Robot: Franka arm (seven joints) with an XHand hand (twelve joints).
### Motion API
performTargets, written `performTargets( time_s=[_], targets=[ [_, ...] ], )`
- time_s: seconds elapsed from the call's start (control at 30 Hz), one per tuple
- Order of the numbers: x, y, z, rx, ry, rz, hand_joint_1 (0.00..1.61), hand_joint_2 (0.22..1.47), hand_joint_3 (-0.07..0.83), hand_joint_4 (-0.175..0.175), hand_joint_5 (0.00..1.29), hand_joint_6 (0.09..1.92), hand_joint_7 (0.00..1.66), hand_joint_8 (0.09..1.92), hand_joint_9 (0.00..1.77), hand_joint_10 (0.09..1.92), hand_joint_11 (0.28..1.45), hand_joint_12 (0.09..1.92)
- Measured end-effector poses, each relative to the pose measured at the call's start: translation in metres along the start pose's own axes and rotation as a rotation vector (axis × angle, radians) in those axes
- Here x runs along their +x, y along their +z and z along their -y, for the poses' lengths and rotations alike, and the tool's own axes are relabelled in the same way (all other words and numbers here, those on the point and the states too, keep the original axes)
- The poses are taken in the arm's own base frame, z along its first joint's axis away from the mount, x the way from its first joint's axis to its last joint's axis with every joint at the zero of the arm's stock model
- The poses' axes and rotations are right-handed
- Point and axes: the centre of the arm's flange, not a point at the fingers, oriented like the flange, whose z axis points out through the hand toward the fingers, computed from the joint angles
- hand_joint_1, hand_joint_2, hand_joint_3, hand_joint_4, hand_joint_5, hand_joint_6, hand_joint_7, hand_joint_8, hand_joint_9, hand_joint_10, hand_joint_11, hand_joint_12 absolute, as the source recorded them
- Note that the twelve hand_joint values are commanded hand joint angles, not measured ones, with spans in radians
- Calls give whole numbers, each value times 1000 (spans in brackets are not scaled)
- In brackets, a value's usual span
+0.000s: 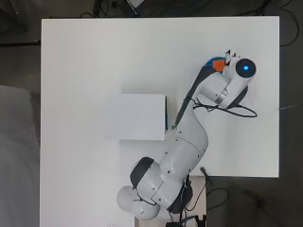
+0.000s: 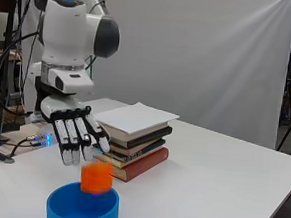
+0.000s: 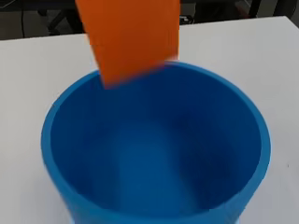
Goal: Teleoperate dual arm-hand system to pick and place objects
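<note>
Your hand (image 2: 78, 137): fingers straight, holding nothing. Orange block (image 2: 96, 177) just below fingertips, over blue cup (image 2: 82, 208). Block looks light, rigid; grip flat sides.

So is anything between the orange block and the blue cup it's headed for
Nothing visible. The orange block sits just below the hand's fingers, right above the blue cup, whose inside looks empty from the wrist view.

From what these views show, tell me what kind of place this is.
Probably a robotics lab or test setup: a white backdrop curtain behind the white table, loose cables beside the arm, and staged props like the blue container.
</note>
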Motion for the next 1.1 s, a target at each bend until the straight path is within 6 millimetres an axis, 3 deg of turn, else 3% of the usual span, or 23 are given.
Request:
performTargets(
  time_s=[0.07, 0.13, 0.23, 0.3, 0.4, 0.5, 0.6, 0.7, 0.8, 0.87, 1.03, 1.1],
  targets=[
    [-5, 17, 9, 69, 5, 27, 27, 974, -8, 21, 50, 87, 142, 87, 277, 87, 417, 87],
    [-4, 38, 7, 133, 11, 65, 5, 955, -15, 14, 27, 87, 122, 87, 252, 87, 418, 87],
    [10, 40, -17, 152, 12, 103, 0, 948, -9, 11, 52, 87, 164, 87, 291, 87, 432, 87],
    [24, 13, -38, 103, 6, 94, 0, 945, -7, 9, 63, 87, 175, 87, 293, 87, 424, 87],
    [39, -54, -59, -16, -12, 55, 0, 943, -6, -1, 74, 87, 187, 87, 299, 87, 417, 87],
    [48, -117, -59, -125, -28, 13, 0, 974, 7, -3, 93, 87, 197, 87, 317, 87, 423, 87],
    [49, -140, -47, -157, -45, 2, 0, 989, 11, 15, 110, 87, 208, 87, 340, 87, 432, 87],
    [46, -143, -18, -131, -51, 12, 0, 996, 11, 35, 118, 87, 205, 87, 346, 87, 436, 87],
    [38, -154, 35, -99, -71, 16, 0, 1004, 12, 48, 116, 87, 189, 87, 335, 87, 431, 87],
    [31, -174, 79, -105, -103, 11, 0, 1008, 11, 52, 118, 87, 181, 87, 328, 87, 423, 87],
    [12, -246, 194, -197, -189, -31, 0, 1069, 10, 27, 139, 87, 235, 87, 388, 87, 424, 87],
    [14, -252, 225, -207, -223, -22, 6, 1083, 10, 21, 144, 87, 246, 87, 396, 87, 426, 87]
  ],
)
